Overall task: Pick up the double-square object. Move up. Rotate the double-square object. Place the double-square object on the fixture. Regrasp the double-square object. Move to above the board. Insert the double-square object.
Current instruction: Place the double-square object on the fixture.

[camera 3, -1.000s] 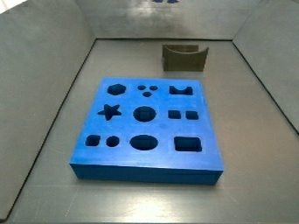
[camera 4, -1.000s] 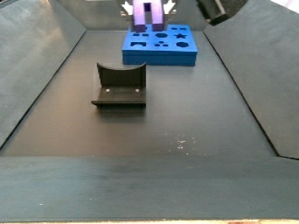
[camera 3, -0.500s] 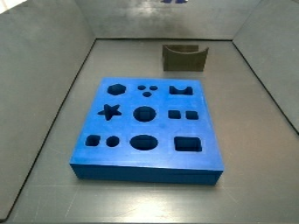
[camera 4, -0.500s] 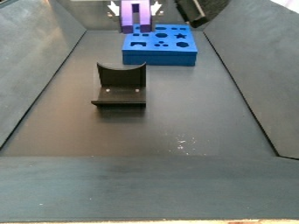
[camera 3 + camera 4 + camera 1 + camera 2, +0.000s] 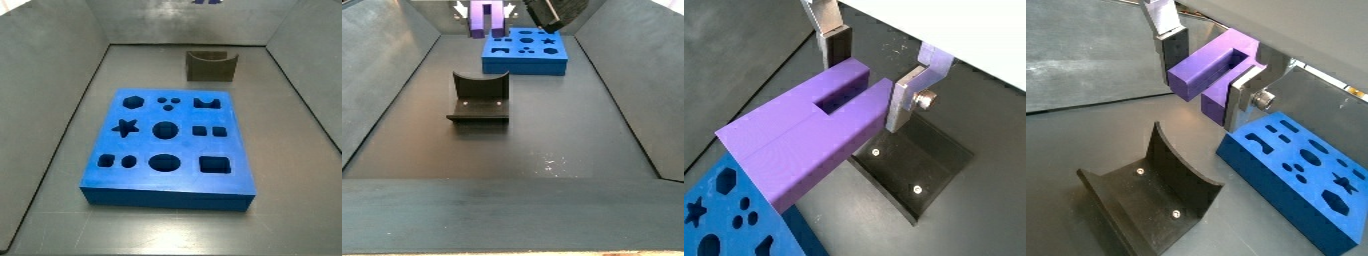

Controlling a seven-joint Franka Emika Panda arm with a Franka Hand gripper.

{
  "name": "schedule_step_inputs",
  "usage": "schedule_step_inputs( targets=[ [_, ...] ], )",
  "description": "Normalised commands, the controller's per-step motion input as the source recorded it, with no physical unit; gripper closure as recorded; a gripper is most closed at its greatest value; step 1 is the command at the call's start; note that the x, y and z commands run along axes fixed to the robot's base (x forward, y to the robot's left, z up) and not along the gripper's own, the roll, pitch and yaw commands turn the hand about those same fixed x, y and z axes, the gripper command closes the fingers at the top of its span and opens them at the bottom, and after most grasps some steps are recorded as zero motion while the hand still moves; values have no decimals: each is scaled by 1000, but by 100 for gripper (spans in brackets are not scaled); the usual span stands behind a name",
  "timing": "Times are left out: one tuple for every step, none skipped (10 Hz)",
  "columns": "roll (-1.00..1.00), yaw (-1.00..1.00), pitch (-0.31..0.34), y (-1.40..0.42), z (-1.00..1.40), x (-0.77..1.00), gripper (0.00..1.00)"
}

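My gripper [image 5: 870, 80] is shut on the double-square object [image 5: 798, 140], a lilac block with a rectangular slot in its top. Both wrist views show the silver fingers [image 5: 1174, 58] clamping its sides, the block [image 5: 1213, 68] sticking out past them. In a side view the gripper [image 5: 486, 10] hangs high at the far end with the block [image 5: 488, 22] in it, above and left of the blue board [image 5: 525, 66]. The fixture [image 5: 477, 100] stands empty on the floor, nearer than the board. The board [image 5: 174, 190] and fixture [image 5: 210, 67] also show from the opposite side.
Grey walls [image 5: 54, 60] enclose the dark floor on the sides and back. A dark part of the arm [image 5: 549, 12] reaches in at the top beside the gripper. The fixture [image 5: 1153, 195] and board [image 5: 1300, 165] lie below the held block.
The gripper with the lilac block has drifted left along the top of the side view. Board and fixture have not moved.
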Motion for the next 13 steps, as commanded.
schedule_step_inputs(
  targets=[
    [-152, -41, 124, 37, -6, 283, 100],
    [-146, -40, 125, 37, -4, 239, 100],
    [-145, -38, 128, 34, -6, 196, 100],
    [-1000, -106, 93, 74, -1000, 154, 100],
    [-1000, -115, 89, 80, -1000, 147, 100],
    [-1000, -129, 92, 90, -1000, 151, 100],
    [-1000, -146, 113, 94, -1000, 167, 100],
    [-1000, -156, 119, 98, -1000, 174, 100],
    [-993, -181, 119, 108, -1000, 188, 100],
    [-837, -179, 98, 117, -1000, 196, 100],
    [-629, -172, 69, 125, -1000, 211, 100],
    [-523, -167, 59, 131, -1000, 217, 100],
    [-279, -145, 41, 107, -789, 190, 100]
  ],
)
